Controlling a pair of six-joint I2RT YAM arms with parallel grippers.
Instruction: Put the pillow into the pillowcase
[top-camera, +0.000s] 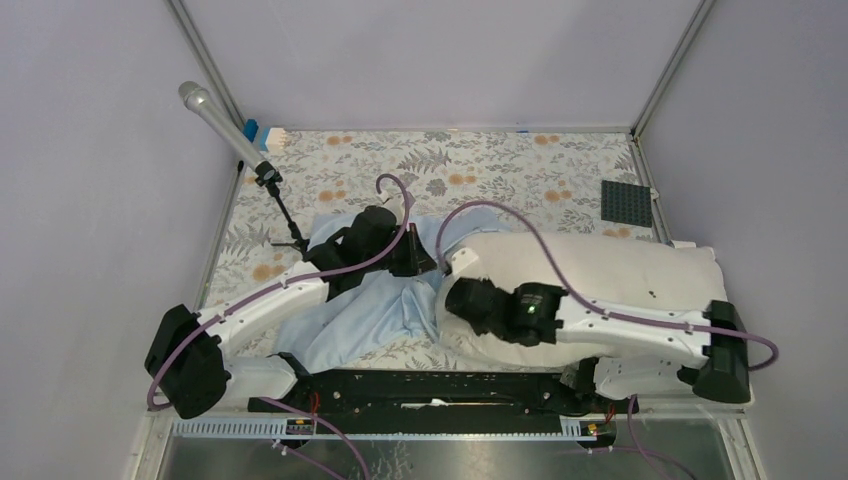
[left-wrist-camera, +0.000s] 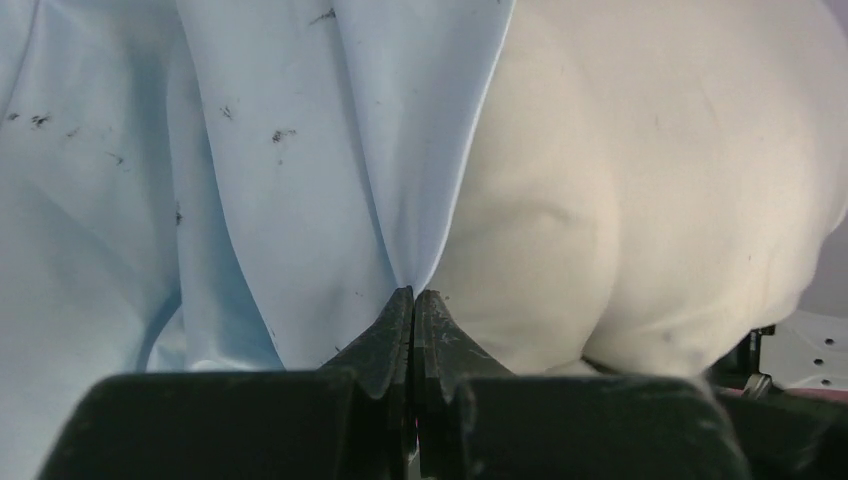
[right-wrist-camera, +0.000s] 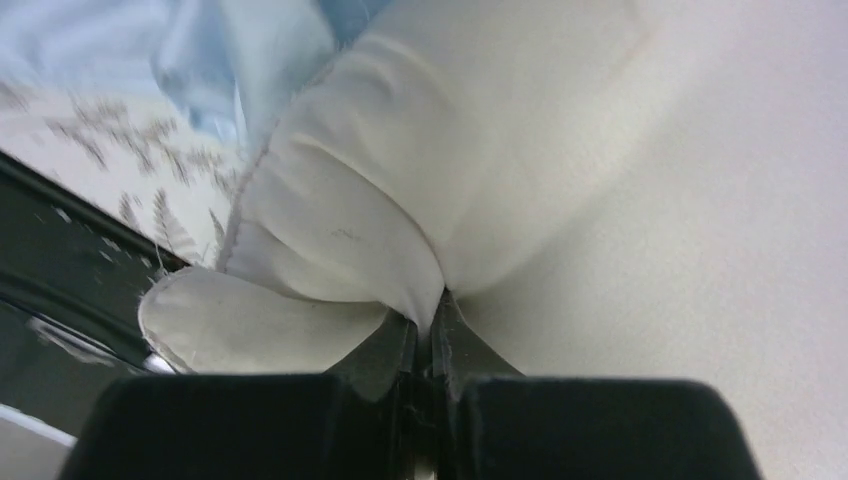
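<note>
- The pillow (top-camera: 620, 268) lies across the right half of the floral table cloth (top-camera: 480, 160), its left end toward the middle. The pillowcase (top-camera: 350, 322) sits crumpled just left of it, and the two touch where they meet.
- The left gripper (left-wrist-camera: 413, 297) has its jaws pressed together on a fold of the pale blue fabric, right beside the pillow's end. I'd guess it is holding up an edge of the sack's mouth so the opening does not fall flat.
- The right gripper (right-wrist-camera: 430, 322) is clamped on a bunched pinch of the cream cover at the pillow's near-left corner. The cloth gathers into pleats at its tips. A corner makes a narrow leading point, easier to feed in than the full plump end.
- From above, the pillow looks almost wholly outside the case, so I'd say the stuffing has barely begun.
- Whether the left pinch holds one layer or both, I cannot tell. If both, the mouth is shut.
</note>
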